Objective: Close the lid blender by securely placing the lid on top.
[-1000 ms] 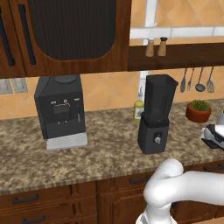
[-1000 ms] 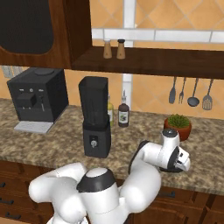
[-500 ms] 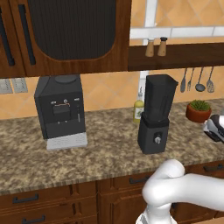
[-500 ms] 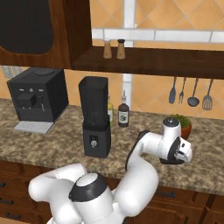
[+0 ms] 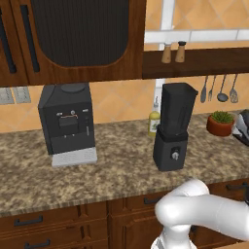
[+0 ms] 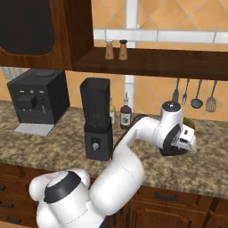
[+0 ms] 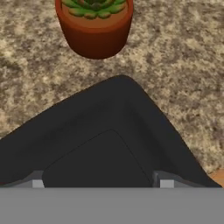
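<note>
The black blender [image 5: 172, 130] [image 6: 97, 120] stands on the speckled counter, boxy base with a round knob, its tall jar open on top. To its right, my gripper [image 6: 177, 148] hangs above the counter, shut on the black lid [image 6: 170, 152]. In the hand view the lid [image 7: 109, 131] spreads wide between my fingertips [image 7: 162, 181], with the gripper [image 7: 100, 183] above the stone. The hand also shows at the right edge of the left base view, where the gripper [image 5: 242, 129] is partly cut off.
A potted succulent [image 7: 94, 26] [image 5: 221, 122] sits just beyond the lid. A black coffee machine [image 5: 68, 121] [image 6: 38, 100] stands at the left. Bottles [image 6: 126, 116] stand behind the blender. Utensils [image 6: 196, 95] hang on the wall, shakers [image 6: 115, 50] on the shelf.
My hand has risen from the counter with the lid in it and turned a little. The blender has not moved.
</note>
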Robot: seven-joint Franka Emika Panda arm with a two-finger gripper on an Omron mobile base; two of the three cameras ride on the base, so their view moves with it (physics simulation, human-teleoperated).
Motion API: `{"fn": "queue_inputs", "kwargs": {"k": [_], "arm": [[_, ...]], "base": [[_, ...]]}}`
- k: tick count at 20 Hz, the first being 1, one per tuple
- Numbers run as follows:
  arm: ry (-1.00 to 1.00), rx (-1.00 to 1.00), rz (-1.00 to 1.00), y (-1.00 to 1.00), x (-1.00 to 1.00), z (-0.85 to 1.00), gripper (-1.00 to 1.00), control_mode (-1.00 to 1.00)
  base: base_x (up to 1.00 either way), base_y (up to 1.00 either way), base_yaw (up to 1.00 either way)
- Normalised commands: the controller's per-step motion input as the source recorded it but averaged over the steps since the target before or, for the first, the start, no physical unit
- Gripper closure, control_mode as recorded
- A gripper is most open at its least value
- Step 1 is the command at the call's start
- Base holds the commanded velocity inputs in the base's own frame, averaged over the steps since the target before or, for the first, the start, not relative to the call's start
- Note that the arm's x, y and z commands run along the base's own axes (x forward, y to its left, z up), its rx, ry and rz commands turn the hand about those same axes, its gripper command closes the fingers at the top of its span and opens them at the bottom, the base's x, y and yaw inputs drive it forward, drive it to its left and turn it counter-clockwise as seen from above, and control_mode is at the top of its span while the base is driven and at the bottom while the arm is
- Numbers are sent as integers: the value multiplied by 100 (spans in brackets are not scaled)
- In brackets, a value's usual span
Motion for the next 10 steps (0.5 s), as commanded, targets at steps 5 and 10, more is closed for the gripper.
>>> {"fn": "queue_inputs", "kwargs": {"k": [5,10], "arm": [[-14,-6,2,69,-26,87,100,-100],[-23,-1,0,86,-10,66,100,-100]], "base": [[0,0,0],[0,0,0]]}}
